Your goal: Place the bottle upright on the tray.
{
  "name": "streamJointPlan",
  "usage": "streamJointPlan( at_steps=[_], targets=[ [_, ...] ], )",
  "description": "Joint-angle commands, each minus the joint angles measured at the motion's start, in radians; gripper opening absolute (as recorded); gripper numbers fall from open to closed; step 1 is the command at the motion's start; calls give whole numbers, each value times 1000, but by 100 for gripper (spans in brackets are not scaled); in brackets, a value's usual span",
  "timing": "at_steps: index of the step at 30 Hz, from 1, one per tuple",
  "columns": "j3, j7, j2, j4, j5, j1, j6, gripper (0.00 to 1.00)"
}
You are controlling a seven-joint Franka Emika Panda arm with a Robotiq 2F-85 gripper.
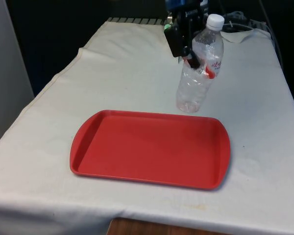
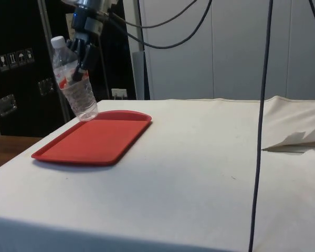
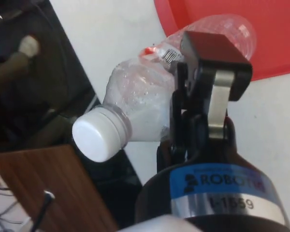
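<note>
fingers (image 1: 198, 61) clenched on bottle (image 1: 200, 68) mid-body, tilted, above bench by tray (image 1: 152, 147) | looks empty, light, thin-walled; crushable, slippery

"ROBOTIQ" partly readable, "I-1559" on the hand's (image 3: 193, 72) silver band, bottle (image 3: 150, 104) label unreadable

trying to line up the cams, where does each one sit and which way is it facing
Front view: looks along the table at the red tray, with the hand holding the clear bottle beyond it.
Side view: sits at the table's side and sees the tray's long edge and the hand.
Wrist view: rides above the hand and looks down at the bottle's white cap.
All three views share the bottle and tray.
</note>
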Motion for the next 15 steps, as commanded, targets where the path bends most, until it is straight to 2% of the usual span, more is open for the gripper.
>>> streamJointPlan(
  at_steps=[1,7,8,9,15],
  targets=[
    [6,-28,8,9,33,-8,8,0],
    [-6,-98,21,17,119,-9,10,0],
    [-13,-84,16,11,103,-2,1,0],
    [-7,-109,23,18,131,-10,10,0],
    [-20,-182,43,22,212,-11,12,0]
  ],
)
